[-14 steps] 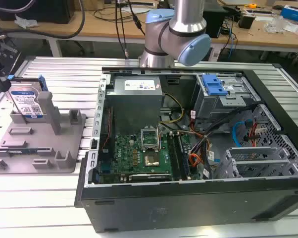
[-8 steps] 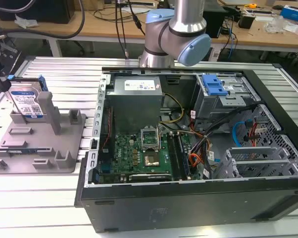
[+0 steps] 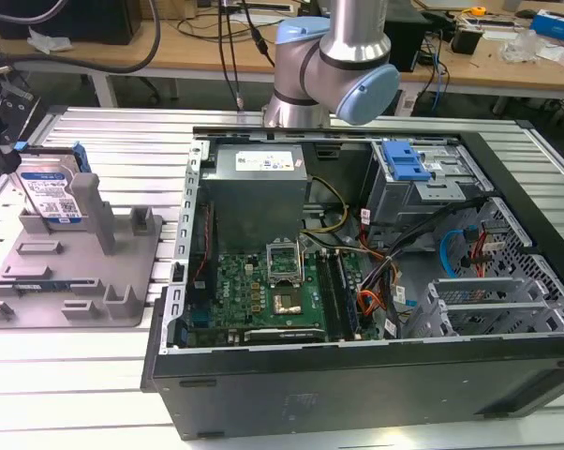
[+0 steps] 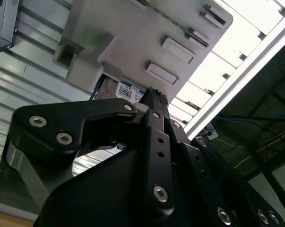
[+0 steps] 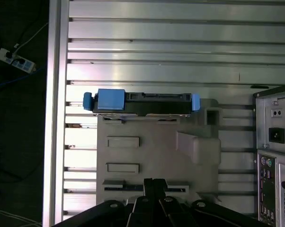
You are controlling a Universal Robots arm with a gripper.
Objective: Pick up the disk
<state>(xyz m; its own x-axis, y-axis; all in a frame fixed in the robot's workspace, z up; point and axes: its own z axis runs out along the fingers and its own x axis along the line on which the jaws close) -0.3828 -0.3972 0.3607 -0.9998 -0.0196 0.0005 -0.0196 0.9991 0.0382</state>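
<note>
Hand (image 5: 154,182), closed and empty, apart from upright disk (image 5: 142,101) at fixture (image 5: 154,151) edge.

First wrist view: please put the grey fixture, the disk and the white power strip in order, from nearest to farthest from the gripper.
1. Grey fixture: nearest, its plate lies just ahead of the gripper.
2. Disk: standing on edge at the fixture's far end.
3. White power strip: farthest, off the table on the dark floor.

Silver arm (image 3: 352,28) with pale-blue joint caps (image 3: 368,94); black, screw-studded tool (image 5: 154,182).
</note>
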